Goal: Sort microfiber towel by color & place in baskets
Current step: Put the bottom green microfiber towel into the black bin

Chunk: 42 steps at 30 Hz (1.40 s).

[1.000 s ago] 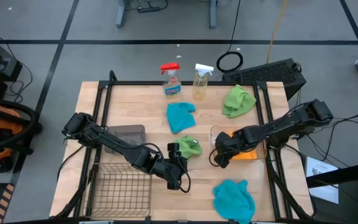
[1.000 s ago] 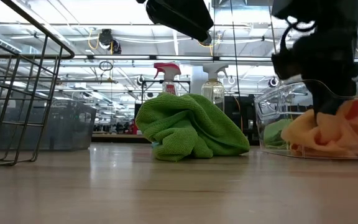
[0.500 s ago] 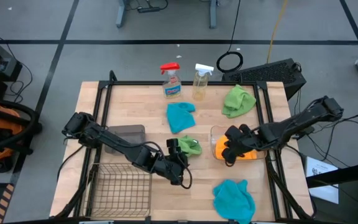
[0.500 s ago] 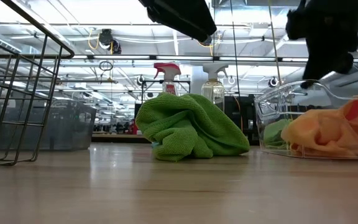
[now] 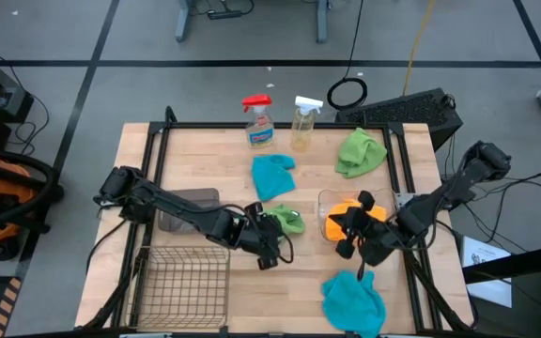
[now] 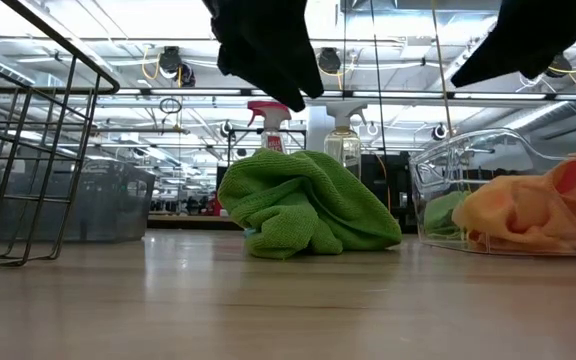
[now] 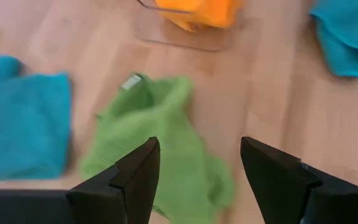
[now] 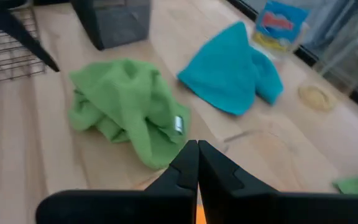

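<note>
A crumpled bright green towel [image 5: 289, 222] lies on the table's middle; it also shows in the left wrist view [image 7: 166, 143] and the right wrist view [image 8: 120, 106]. My left gripper [image 5: 270, 238] is open just on the near side of it and above it, touching nothing [image 7: 197, 146]. An orange towel lies in the clear tub [image 6: 448, 165]. My right gripper [image 5: 343, 235] is shut and empty [image 8: 197, 144], raised above the tub's near left corner. Another green towel [image 5: 360, 152] lies at the far right. Teal towels lie at the far middle [image 5: 272, 176] and the near right [image 5: 353, 300].
A smoky grey tub [image 5: 188, 207] stands at the left, under my left arm. A wire-mesh basket [image 5: 181, 286] stands at the near left. Two spray bottles [image 5: 258, 120] [image 5: 304, 122] stand at the far edge. Bare wood lies between the basket and the near teal towel.
My right gripper has gone up out of the clear tub; the orange towel stays in the tub. My left gripper has gone toward the table's far edge, closer to the middle green towel, and a little down.
</note>
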Each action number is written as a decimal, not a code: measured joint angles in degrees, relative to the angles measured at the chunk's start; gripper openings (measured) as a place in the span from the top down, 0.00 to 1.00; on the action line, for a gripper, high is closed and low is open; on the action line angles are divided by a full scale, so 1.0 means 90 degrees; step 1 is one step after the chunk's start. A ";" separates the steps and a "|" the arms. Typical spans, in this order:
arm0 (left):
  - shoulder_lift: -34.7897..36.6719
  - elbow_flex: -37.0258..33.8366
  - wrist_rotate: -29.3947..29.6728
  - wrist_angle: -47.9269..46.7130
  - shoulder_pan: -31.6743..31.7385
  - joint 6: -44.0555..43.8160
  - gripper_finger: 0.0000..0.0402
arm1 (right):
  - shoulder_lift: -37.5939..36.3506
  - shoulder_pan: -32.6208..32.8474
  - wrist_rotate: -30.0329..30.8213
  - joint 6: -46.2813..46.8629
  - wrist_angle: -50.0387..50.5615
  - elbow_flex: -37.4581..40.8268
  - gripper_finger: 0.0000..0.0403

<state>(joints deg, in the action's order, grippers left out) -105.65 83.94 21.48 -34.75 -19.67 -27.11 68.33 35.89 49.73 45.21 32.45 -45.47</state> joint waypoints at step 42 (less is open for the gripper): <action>-0.1811 0.0010 0.0400 0.0056 0.0335 -0.0625 0.34 | 0.2053 0.0776 0.0272 -0.1949 -0.3124 0.0000 1.00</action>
<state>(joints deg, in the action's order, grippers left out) -121.94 84.03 25.08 -34.25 -16.65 -32.73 86.80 42.87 52.19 27.67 4.33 -45.47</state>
